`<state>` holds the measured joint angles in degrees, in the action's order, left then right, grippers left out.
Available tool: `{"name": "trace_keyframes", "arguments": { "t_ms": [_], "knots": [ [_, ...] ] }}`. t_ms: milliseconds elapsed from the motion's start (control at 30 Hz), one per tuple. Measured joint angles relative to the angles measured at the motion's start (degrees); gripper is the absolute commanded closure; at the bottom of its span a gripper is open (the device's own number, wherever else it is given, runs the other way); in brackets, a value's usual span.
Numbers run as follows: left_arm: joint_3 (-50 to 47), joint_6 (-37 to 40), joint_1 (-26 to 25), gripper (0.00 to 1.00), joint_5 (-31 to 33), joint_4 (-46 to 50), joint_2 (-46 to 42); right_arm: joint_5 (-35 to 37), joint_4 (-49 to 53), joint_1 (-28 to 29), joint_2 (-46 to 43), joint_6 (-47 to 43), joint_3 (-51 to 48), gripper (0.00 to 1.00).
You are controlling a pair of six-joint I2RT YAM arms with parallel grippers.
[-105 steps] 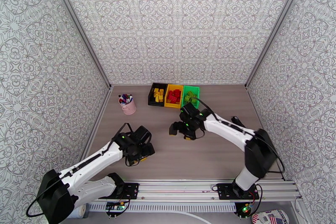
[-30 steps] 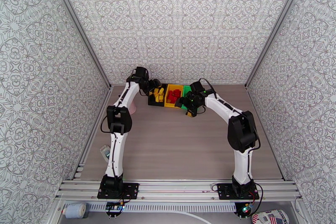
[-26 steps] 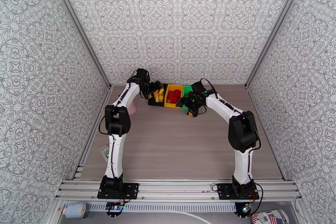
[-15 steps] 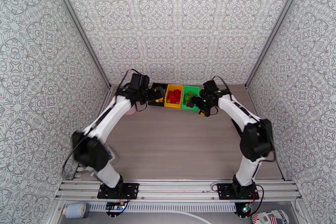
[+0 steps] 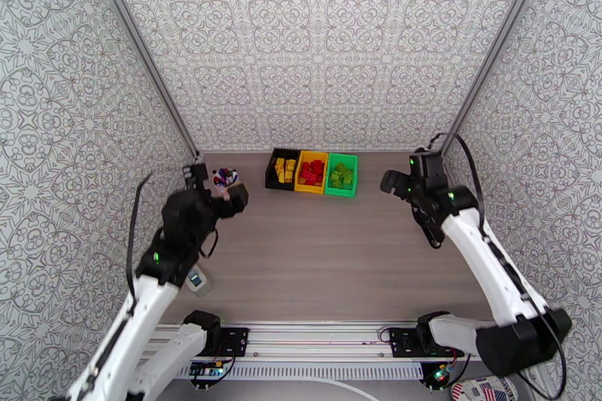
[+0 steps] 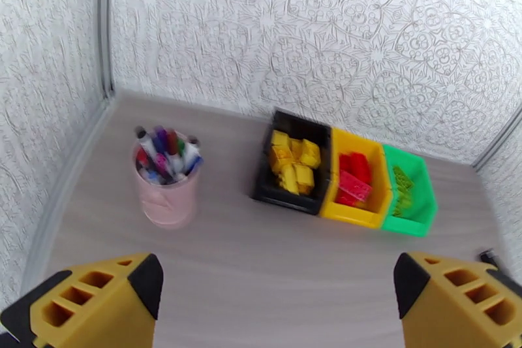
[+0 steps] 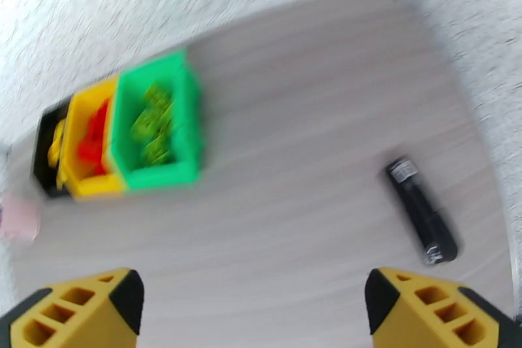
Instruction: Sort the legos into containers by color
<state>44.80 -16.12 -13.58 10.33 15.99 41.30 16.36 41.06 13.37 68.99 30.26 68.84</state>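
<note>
Three containers stand in a row at the back of the table: a black bin (image 5: 271, 170), a yellow bin (image 5: 311, 189) and a green bin (image 5: 342, 193). Yellow legos (image 6: 293, 161) lie in the black one, red legos (image 6: 352, 176) in the yellow one, and light green legos (image 7: 154, 122) in the green one. My left gripper (image 6: 277, 307) hangs open and empty, high over the left side near the pen cup. My right gripper (image 7: 254, 313) is open and empty too, raised to the right of the green bin (image 7: 163, 176).
A pink cup of pens (image 6: 166, 183) stands left of the bins, close under my left gripper (image 5: 218, 186). A black marker-like object (image 7: 421, 212) lies near the right wall. A small device (image 5: 196, 280) lies by the left edge.
Both arms have pulled back from the bins, the left toward the left wall, the right toward the right wall. Both sets of jaws have opened wider.
</note>
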Motion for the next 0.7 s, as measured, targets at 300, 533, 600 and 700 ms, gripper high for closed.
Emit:
{"name": "trace_keyframes", "arguments": {
  "t_ms": [300, 533, 600, 700],
  "knots": [
    [-14.56, 7.45, 6.36, 0.01, 12.31, -18.51, 9.66, 9.25, -31.91, -0.55, -2.62, -10.25, -25.79, 0.01],
    [-23.82, 10.38, 10.43, 0.01, 14.47, -37.55, 29.18, 11.5, -51.12, -3.48, 11.28, -17.49, -28.76, 0.01],
    [-24.11, 11.28, 10.73, 0.01, 14.19, -42.66, 33.97, 11.04, -55.12, -4.13, 14.47, -19.65, -28.79, 0.01],
    [-23.8, 12.81, 11.98, 0.01, 12.57, -52.13, 40.74, 9.68, -62.45, -4.96, 17.92, -22.43, -28.79, 0.01]
  ]
}}
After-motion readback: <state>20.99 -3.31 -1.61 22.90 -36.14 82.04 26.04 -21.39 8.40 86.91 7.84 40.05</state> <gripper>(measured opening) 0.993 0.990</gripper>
